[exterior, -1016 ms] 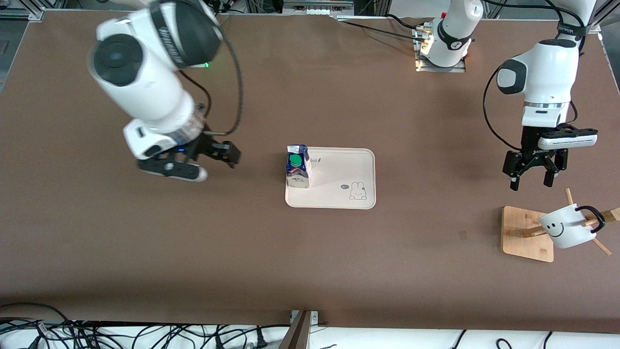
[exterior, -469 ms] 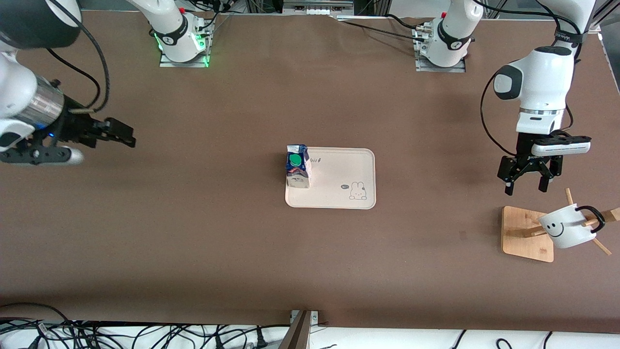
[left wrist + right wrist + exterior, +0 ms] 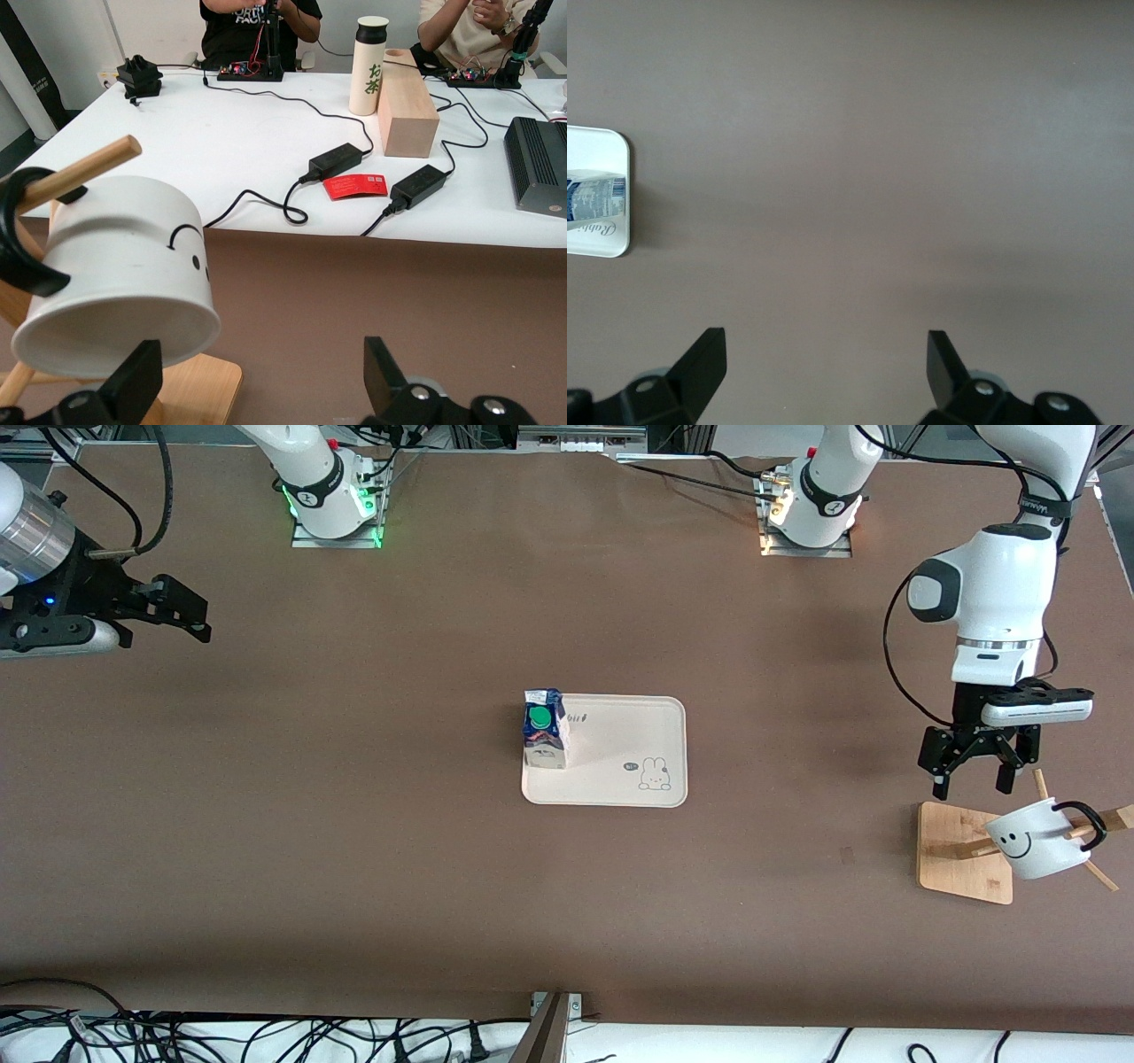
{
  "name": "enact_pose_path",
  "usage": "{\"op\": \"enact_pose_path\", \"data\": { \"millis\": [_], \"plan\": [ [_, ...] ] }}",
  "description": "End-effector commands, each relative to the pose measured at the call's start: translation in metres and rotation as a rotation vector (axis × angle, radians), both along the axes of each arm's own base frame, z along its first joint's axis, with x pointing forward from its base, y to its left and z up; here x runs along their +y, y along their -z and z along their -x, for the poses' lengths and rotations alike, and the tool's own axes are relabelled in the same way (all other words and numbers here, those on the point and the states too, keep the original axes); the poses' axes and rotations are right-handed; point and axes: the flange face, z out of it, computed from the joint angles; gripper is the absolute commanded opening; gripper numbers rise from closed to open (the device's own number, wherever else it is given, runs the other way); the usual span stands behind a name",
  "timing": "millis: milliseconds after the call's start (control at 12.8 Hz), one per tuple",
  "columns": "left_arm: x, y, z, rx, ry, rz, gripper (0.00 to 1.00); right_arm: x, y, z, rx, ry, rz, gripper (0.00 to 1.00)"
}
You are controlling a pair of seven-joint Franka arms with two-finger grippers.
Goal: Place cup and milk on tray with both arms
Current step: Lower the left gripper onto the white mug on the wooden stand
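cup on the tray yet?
No, the cup hangs on a peg of the wooden rack, while the tray holds only the milk.

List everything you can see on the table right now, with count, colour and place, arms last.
tray: one, cream-white, middle of the table.
milk: one carton, blue top with green cap, standing on the tray at its edge toward the right arm's end.
cup: one, white with black smiley and black handle, hanging tilted on a peg of the rack.
wooden rack: one, light wood, at the left arm's end of the table.
left gripper: one, black, open, empty, over the table just beside the rack and cup.
right gripper: one, black, open, empty, over bare table at the right arm's end.
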Motion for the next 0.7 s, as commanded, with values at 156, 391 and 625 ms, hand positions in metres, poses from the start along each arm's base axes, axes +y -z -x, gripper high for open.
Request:
{"op": "enact_pose_path", "data": {
  "millis": [156, 391, 625],
  "plan": [
    [0.003, 0.008, -0.014, -0.002, 0.006, -0.021, 1.0, -0.01, -0.011, -0.001, -0.02, 0.003, 0.014, 1.0],
    [0.008, 0.007, -0.018, -0.008, -0.004, -0.022, 1.0, -0.011, -0.005, -0.007, -0.014, 0.013, 0.019, 1.0],
    [0.012, -0.005, -0.033, -0.042, -0.01, -0.026, 1.0, -0.005, -0.001, -0.008, -0.002, 0.009, 0.01, 1.0]
  ]
}}
